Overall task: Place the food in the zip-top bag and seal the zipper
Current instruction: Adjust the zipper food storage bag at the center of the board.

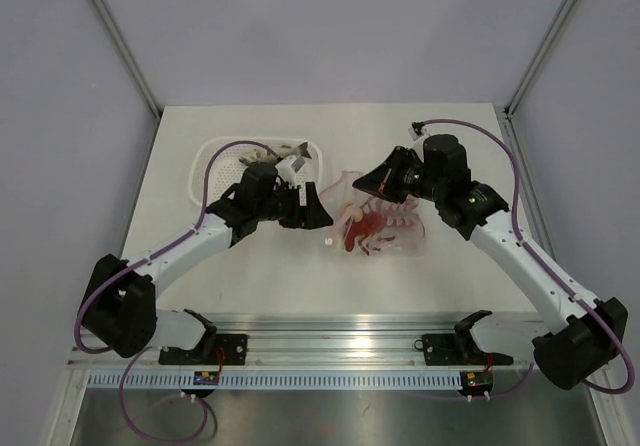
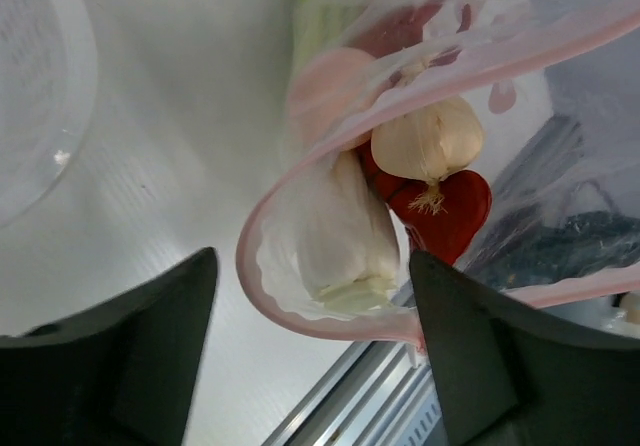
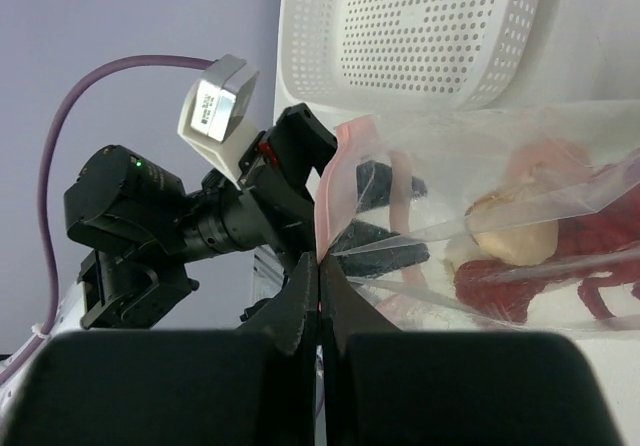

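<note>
Pinched the clear, pink-tinted plastic zip-top bag (image 1: 395,234) at its mouth edge with the right gripper (image 3: 318,306), fingers pressed together on the film. Found the left gripper (image 2: 315,366) spread and empty, just beside the gaping mouth and facing straight into it. Saw the thin pink-red zipper strip (image 2: 244,256) looping across between those fingers, red and pale toy food (image 2: 428,141) behind it, bag lying on the white table (image 1: 420,286). Judged sealing needed a pinch across that strip.

The right end effector (image 3: 318,301) is pressed shut on the pink zipper (image 3: 335,181) of the zip-top bag (image 3: 530,156), in which a red lobster (image 3: 540,271) is held; a white basket (image 3: 440,26) is seen behind
</note>
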